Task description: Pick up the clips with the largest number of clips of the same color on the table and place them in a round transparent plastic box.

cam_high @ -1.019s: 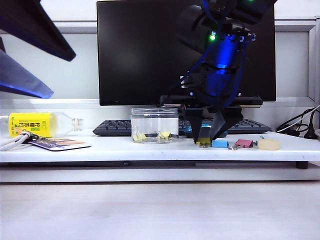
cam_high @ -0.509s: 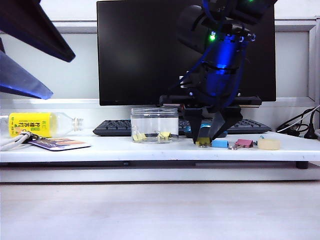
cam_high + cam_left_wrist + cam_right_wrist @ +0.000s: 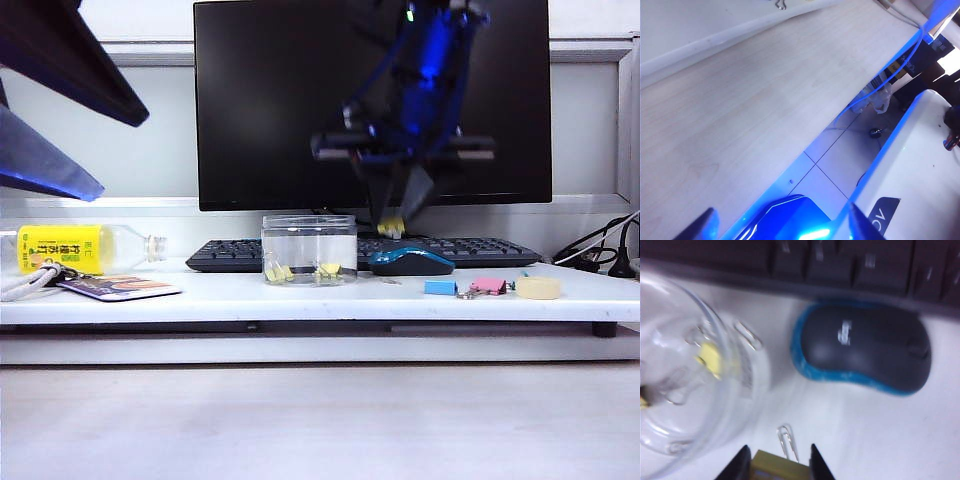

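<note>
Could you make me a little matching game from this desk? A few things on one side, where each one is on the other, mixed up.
Things:
1. yellow clip
2. blue clip
3. mouse
4. bottle

Places:
A. lying at the far left of the shelf
B. in front of the keyboard, right of the box
C. held in the right gripper, up in the air
D. on the shelf next to the pink clip

Pairs: 1-C, 2-D, 3-B, 4-A
</note>
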